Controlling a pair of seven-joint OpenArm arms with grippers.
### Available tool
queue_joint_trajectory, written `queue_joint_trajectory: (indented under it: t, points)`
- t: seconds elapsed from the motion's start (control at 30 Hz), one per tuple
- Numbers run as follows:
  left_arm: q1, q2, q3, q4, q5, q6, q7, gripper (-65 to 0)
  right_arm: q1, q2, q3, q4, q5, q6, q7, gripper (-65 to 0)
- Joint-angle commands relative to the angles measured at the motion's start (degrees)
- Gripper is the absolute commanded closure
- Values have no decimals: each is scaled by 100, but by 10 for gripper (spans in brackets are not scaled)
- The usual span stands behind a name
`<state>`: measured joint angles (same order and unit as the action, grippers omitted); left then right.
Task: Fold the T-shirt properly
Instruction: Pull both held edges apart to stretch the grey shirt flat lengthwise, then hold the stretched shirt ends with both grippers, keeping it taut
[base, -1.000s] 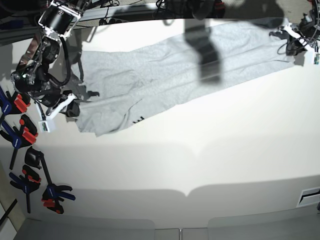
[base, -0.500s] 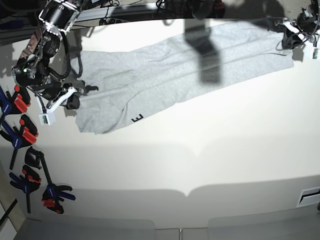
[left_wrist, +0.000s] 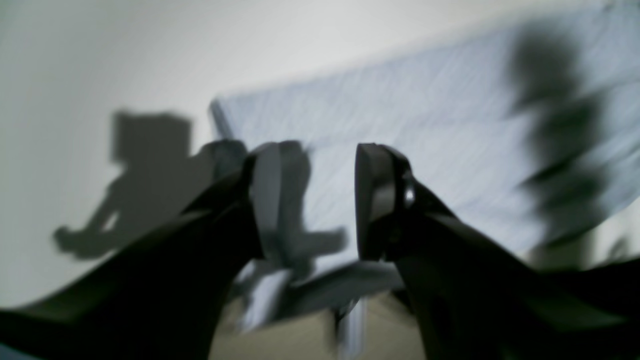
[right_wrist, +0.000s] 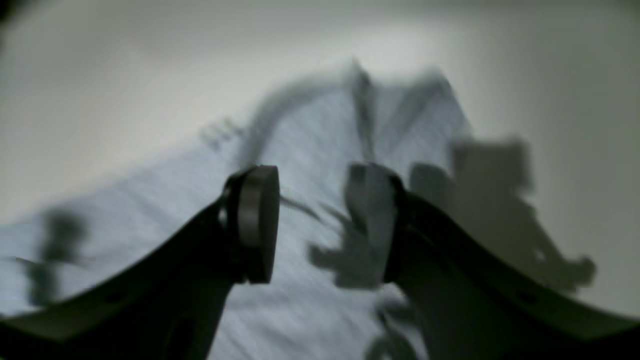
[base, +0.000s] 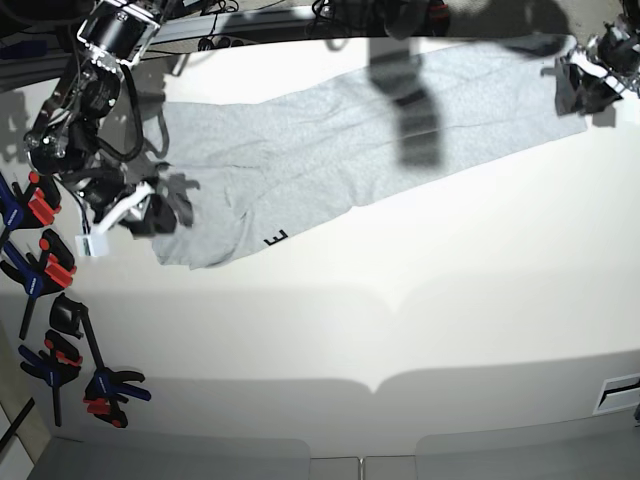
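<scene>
T-shirt (base: 340, 140) flat on table (base: 450, 300), beneath both arms' parted jaws.

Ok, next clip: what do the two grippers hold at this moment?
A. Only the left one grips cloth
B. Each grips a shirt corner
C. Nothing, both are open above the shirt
C: the wrist views show the left gripper and right gripper with parted jaws, the T-shirt lying beneath them.

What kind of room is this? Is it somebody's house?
Probably a robot lab or workshop, not a home. Two robot arms, the left gripper and right gripper, hang over a big white table with a grey T-shirt, and spring clamps line the table's edge.
</scene>
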<state>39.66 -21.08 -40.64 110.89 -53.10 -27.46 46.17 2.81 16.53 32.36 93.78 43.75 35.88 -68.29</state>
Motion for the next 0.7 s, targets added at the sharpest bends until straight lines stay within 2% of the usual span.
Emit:
queue_joint_trajectory:
  t: [0.0, 0.07, 0.23, 0.3, 0.4, 0.5, 0.67]
  points:
    - [-2, -28, 0, 81, -267, -39, -122, -231, 125, 11, -15, 109, 197, 192, 229, -266]
    - [-118, 109, 166, 17, -354, -39, -129, -231, 127, -208, -136, 105, -15, 317, 407, -265]
    - [-490, 378, 1008, -826, -269, -59, -127, -231, 83, -817, -494, -190, -1231, 330, 1139, -265]
    - [-708, 407, 1399, -1381, 127, -61, -131, -231, 83, -968, -568, -356, -1554, 308, 1287, -265]
    - [-1134, 396, 1650, -2181, 922, -59, -192, -231, 79, -1095, -581, -623, -1683, 243, 1388, -265]
    - [-1504, 240, 1628, -2817, 1331, -57, -323, -231, 81, -1185, -581, -1025, -1687, 225, 1534, -265]
    - [-1945, -341, 1628, -3421, 1322, -57, -389, -231, 81, -1211, -581, -1561, -1829, 177, 1788, -265]
